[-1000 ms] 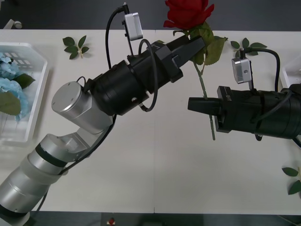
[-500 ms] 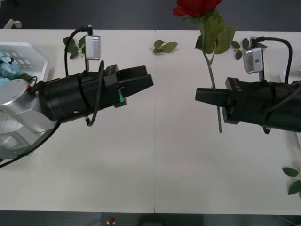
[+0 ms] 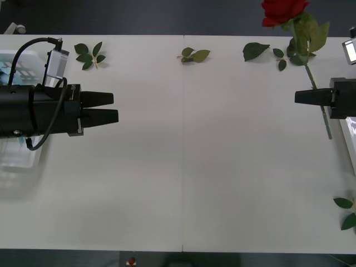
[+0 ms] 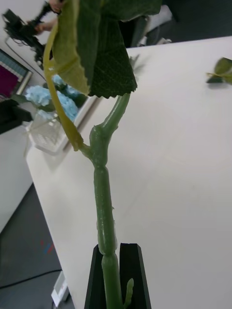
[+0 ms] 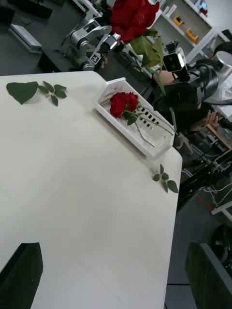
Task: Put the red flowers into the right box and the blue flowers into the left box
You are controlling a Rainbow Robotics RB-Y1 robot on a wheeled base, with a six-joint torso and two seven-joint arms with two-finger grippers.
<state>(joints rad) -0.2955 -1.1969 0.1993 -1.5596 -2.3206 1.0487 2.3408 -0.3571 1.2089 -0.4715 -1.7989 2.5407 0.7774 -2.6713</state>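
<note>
At table's right edge: right gripper (image 3: pixel 297 97) pinches rose (image 3: pixel 283 10) stem low.
Light, top-heavy, slick stem; left gripper (image 3: pixel 114 107) open, empty.

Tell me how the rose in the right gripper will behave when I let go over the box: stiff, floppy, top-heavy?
The red rose probably stays fairly stiff: its stem runs straight above and below the right gripper. It looks top-heavy, bloom and leaves far above the grip, so it may tip bloom-first. Its thin stem suggests it's light and lands softly.
</note>
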